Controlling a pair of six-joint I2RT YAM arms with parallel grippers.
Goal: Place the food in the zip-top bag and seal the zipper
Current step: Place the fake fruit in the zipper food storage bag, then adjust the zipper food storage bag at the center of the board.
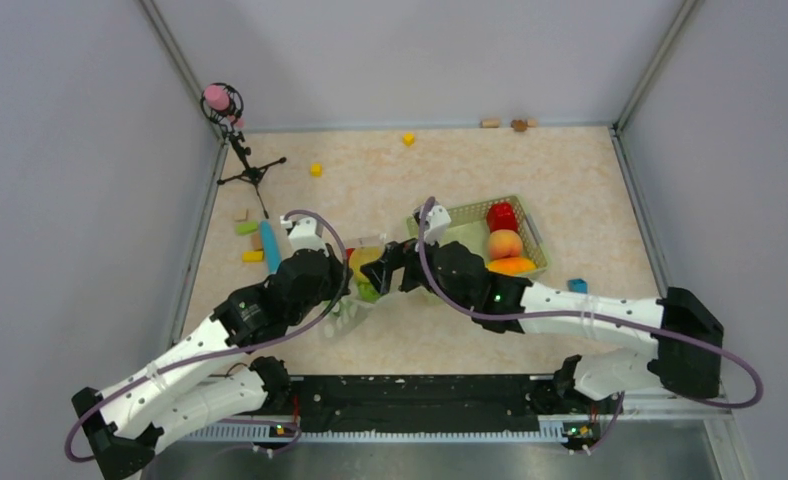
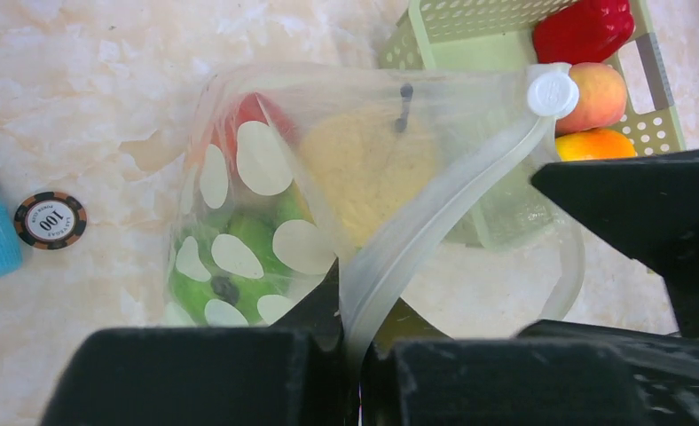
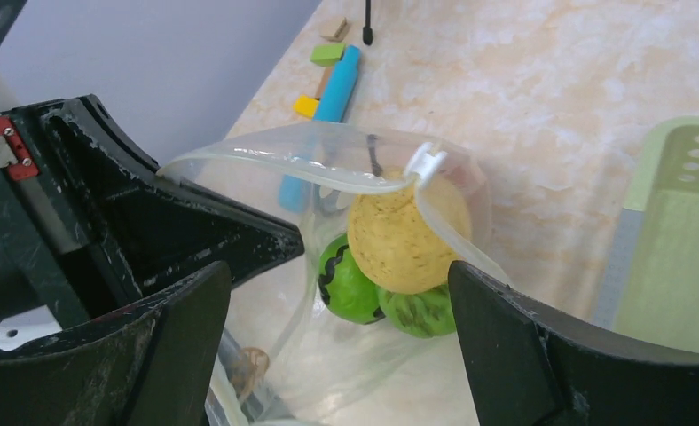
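Observation:
The clear dotted zip-top bag lies between my two grippers, its mouth held open. Inside are a yellow fruit, a dark-striped green melon, another green piece and a red piece. My left gripper is shut on the whitish zipper strip near its end. The white slider sits farther along the strip. My right gripper is open and empty, its fingers on either side of the bag's mouth. In the top view the left gripper and right gripper almost meet.
The pale green basket stands right of the bag and holds a red pepper, a peach and an orange fruit. A poker chip, a blue cylinder and coloured blocks lie left. A small tripod stands at back left.

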